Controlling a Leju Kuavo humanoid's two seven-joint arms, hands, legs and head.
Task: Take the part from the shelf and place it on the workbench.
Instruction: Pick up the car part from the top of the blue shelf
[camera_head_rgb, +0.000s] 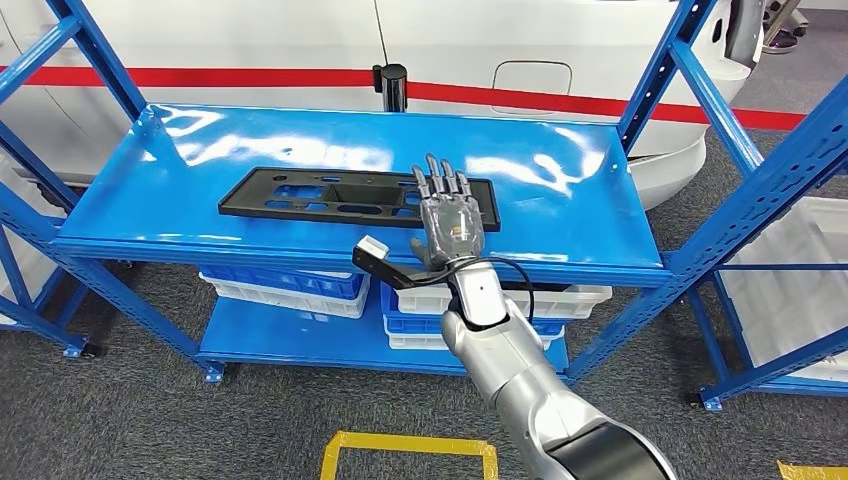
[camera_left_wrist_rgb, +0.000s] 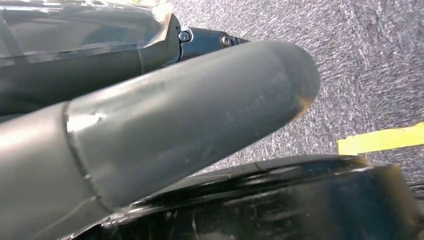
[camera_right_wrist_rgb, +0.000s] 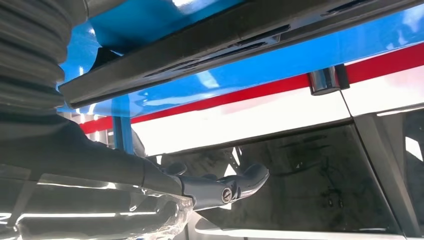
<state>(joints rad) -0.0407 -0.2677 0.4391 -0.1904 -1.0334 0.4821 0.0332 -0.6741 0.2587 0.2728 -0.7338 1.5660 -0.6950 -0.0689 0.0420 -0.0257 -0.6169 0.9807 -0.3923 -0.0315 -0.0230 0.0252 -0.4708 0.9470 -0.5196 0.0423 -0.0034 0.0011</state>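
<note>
step: reaching — right hand (camera_head_rgb: 449, 222) over the black part (camera_head_rgb: 330, 194) on the shelf (camera_head_rgb: 200, 140), fingers spread, holding nothing
next: lower, close on the part's edge
left hand (camera_left_wrist_rgb: 150, 125): cannot tell

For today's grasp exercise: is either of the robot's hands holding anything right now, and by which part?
Nothing is held. The right hand reaches with fingers spread over the right end of the black part, which lies flat on the blue shelf. The left hand shows no object.

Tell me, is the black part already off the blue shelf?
No, the black part lies flat on the blue shelf, with the right hand spread over its end.
</note>
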